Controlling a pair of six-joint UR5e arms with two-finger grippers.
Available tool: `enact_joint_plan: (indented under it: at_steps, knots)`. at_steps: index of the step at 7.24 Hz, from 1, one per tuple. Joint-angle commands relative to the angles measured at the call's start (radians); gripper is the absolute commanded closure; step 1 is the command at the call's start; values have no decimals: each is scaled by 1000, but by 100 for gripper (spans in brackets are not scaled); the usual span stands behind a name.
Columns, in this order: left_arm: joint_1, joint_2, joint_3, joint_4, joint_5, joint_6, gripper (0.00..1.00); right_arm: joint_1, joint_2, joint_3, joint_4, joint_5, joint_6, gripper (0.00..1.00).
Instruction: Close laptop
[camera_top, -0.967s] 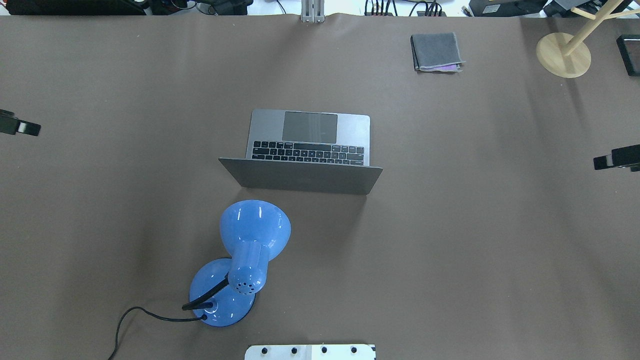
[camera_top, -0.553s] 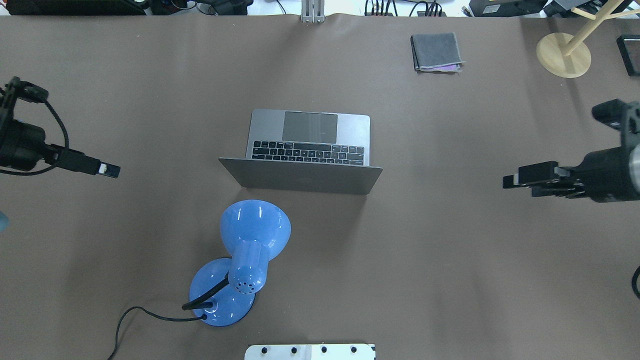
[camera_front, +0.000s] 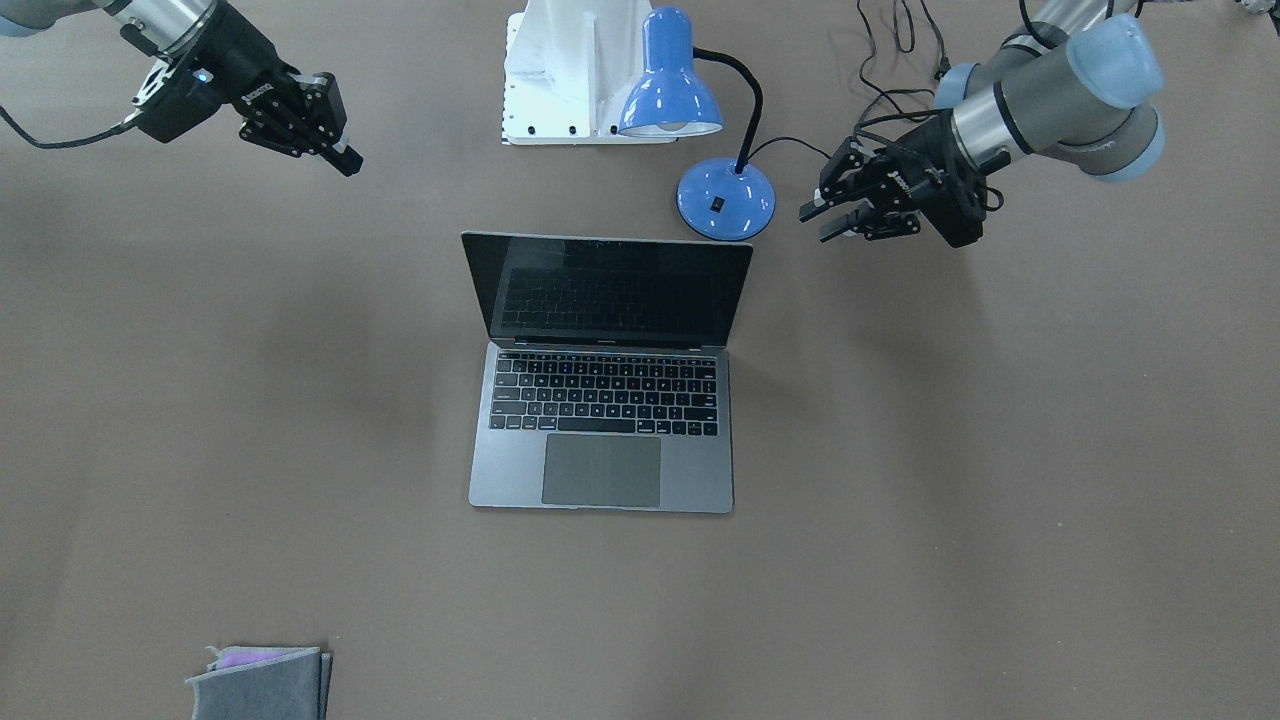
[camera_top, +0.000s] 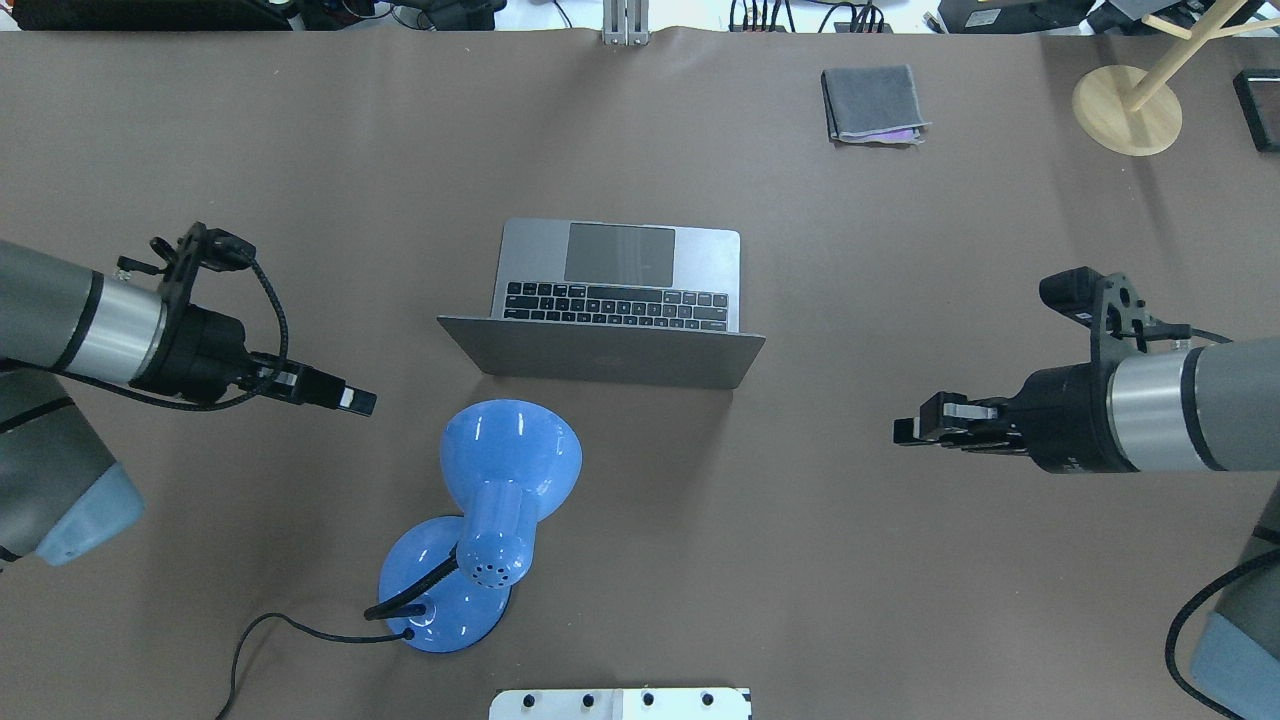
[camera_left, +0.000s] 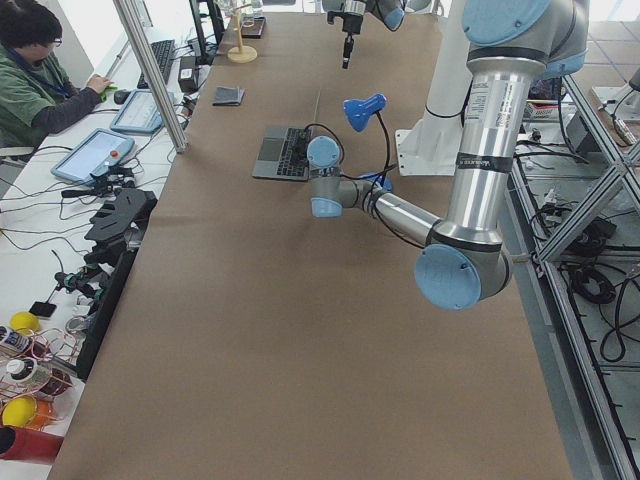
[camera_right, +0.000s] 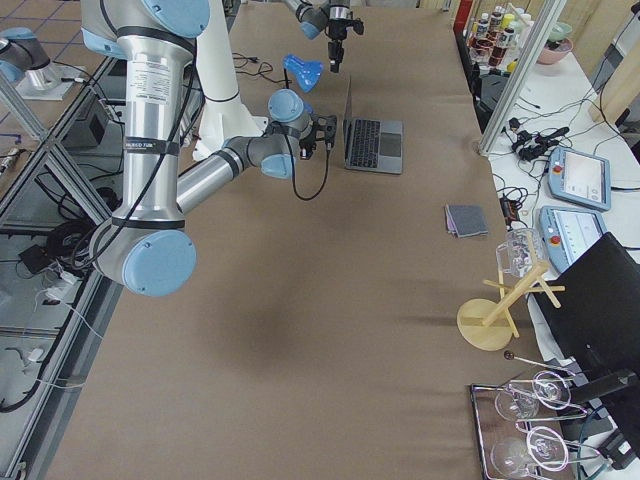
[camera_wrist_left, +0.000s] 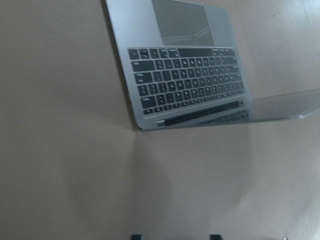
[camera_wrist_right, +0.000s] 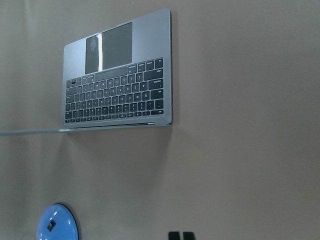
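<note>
The space-grey laptop stands open in the middle of the table, its lid upright and its back facing the robot. In the front-facing view its screen is dark. My left gripper hovers left of the lid, apart from it; its fingers are spread, so it is open and empty. My right gripper hovers right of the lid, well apart; its fingertips are together, so it is shut and empty. Both wrist views show the keyboard.
A blue desk lamp with a black cord stands close behind the lid, beside my left gripper. A folded grey cloth and a wooden stand lie at the far right. The robot's white base is behind the lamp.
Both arms have come in from the table's sides toward the laptop's lid, and toward the robot. The laptop and the lamp have not moved.
</note>
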Motion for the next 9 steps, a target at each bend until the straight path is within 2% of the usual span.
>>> enact_joint_plan:
  at_steps: [1,2,4,7,9]
  knots:
    - [89,-74,-12,-1,87,-108,100,-73,69,-5,-18,-113,47,100]
    - [121,-99,-9,0,151,-138,100,-75,131,-8,-71,-127,64,100]
    - [126,-138,0,5,161,-140,100,-77,240,-32,-201,-168,64,100]
    - [123,-144,-2,10,162,-138,100,-78,331,-84,-219,-175,69,100]
    - [112,-152,-2,10,164,-138,100,-80,354,-127,-219,-192,73,100]
